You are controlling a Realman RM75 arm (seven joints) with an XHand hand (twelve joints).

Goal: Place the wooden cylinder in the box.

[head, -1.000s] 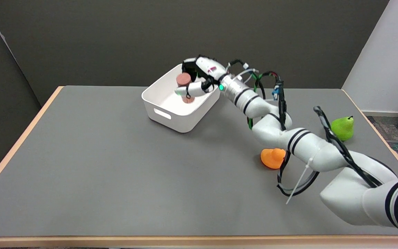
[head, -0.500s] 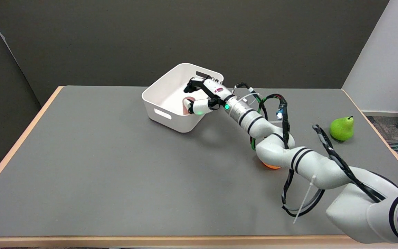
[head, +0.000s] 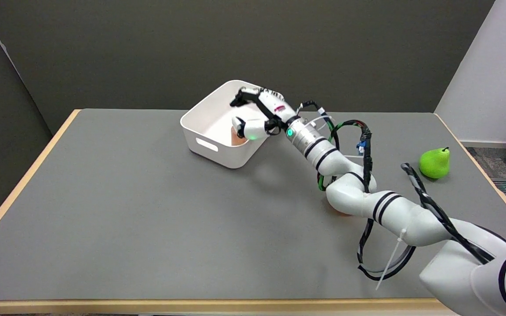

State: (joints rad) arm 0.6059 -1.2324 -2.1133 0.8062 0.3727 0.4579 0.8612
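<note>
While my right hand (head: 256,115) hangs over the white box (head: 209,145), its fingers (head: 240,97) are spread apart and hold nothing; the wooden cylinder (head: 236,138) sits inside the box, low against the near right wall, partly hidden behind the thumb; a green pear (head: 434,162) rests on the grey table (head: 147,228), far right.

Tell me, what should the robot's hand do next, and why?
Probably lift straight up out of the box. The wooden cylinder already sits low inside it, and the right hand looks spread above it with nothing in its fingers, so the job seems done. Rising straight up should avoid bumping the box wall.
</note>
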